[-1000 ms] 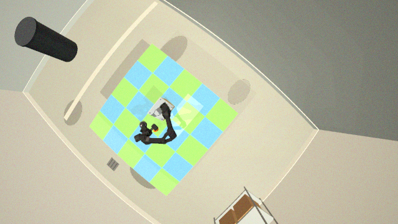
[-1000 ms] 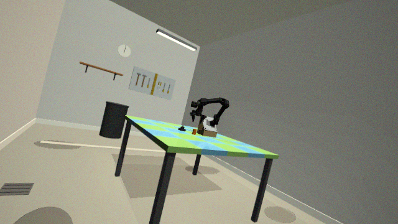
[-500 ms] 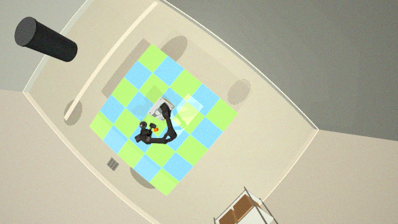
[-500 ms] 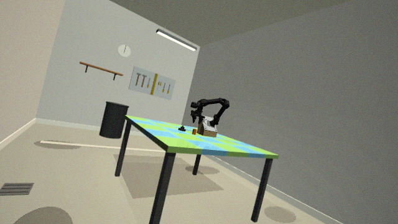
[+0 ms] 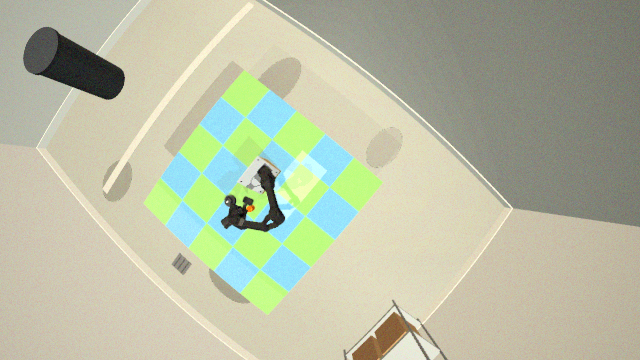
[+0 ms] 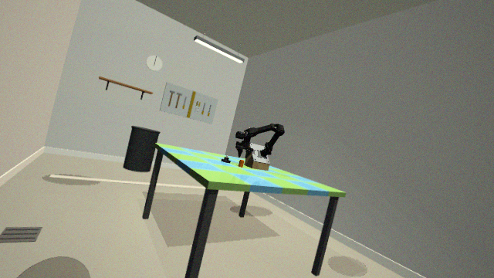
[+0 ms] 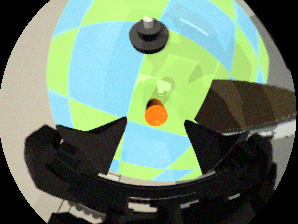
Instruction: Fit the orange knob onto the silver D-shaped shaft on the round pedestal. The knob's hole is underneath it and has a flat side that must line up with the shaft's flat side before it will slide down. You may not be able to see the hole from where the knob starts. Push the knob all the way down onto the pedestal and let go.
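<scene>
The orange knob (image 5: 250, 208) (image 6: 241, 164) (image 7: 156, 115) stands on the checkered table, a short cylinder with its round end up; its underside is hidden. The round black pedestal (image 5: 230, 200) (image 6: 225, 160) (image 7: 149, 43) stands on the table apart from the knob. The silver shaft (image 7: 148, 21) rises from its middle; its flat side cannot be made out. My gripper (image 6: 239, 155) (image 7: 156, 120) is open and empty, pointing down above the table. In the wrist view the knob shows between and slightly beyond the two fingertips.
The checkered table (image 5: 245, 92) (image 6: 228, 178) carries the arm's base box (image 5: 250, 175) (image 6: 259, 165), which has a light top and brown sides. The box's brown side (image 7: 225, 105) shows right of the knob in the wrist view. The pedestal lies beyond the knob there.
</scene>
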Robot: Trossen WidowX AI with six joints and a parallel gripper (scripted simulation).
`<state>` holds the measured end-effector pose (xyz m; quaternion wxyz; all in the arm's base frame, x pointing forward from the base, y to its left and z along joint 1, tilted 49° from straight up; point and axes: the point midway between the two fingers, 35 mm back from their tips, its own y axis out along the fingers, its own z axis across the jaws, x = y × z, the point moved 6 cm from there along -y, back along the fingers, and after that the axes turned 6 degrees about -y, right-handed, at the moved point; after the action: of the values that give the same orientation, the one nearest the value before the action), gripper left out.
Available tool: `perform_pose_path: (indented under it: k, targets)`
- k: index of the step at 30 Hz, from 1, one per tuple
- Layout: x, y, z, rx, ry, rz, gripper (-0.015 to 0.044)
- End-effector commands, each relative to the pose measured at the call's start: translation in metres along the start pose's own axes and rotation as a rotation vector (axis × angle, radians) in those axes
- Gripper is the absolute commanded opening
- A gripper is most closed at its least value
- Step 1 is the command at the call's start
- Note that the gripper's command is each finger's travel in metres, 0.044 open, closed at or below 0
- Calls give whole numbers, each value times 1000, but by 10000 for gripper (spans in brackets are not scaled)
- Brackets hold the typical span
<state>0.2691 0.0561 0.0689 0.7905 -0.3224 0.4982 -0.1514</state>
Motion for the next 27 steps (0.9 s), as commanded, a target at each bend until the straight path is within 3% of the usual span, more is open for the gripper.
perform_pose_path:
  k: [1,27]
  targets:
    - [-1,8,-1,-3,5,8,440]
    - [0,50,0,-3,5,7,440]
